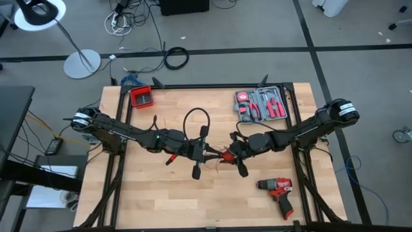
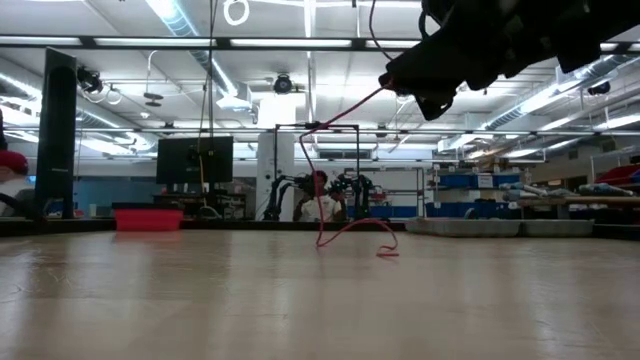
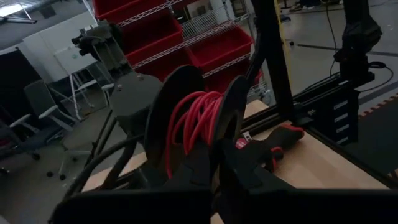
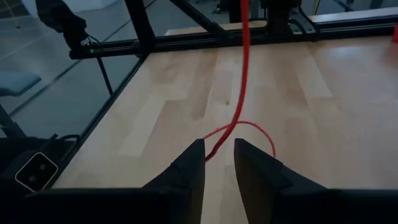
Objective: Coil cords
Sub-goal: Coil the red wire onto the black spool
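Table: we see a pale wooden table (image 1: 161, 200) inside a black frame, both arms reaching in to meet near its middle.
Drill: a red drill (image 1: 278, 191) lies on the near right part of the table, well apart from both grippers; in the left wrist view it shows just past the fingers.
Tool case: an open grey tool case (image 1: 261, 104) with red-handled tools sits at the far right of the table.
Red bin: a small red bin (image 1: 141, 96) stands at the far left corner.
Black cable ring: a thicker black cable ring (image 1: 196, 122) rises from the left arm and joins the left gripper.
Floor: a lamp base (image 1: 82, 64) and loose cables lie beyond the table.
Cords: the cords (image 1: 222, 154) hang between the two grippers at mid-table; in the low view a red strand (image 2: 345, 200) drops from above and curls on the wood.
Left gripper: the left gripper (image 1: 196, 151) is clamped on a coil of red loops (image 3: 189, 124) bunched between its fingers (image 3: 168, 118).
Right gripper: the right gripper (image 1: 237, 151) has its fingers (image 4: 189, 171) a narrow gap apart, the red wire (image 4: 239, 93) running up from that gap and looping on the table ahead; we cannot tell whether it is pinched.
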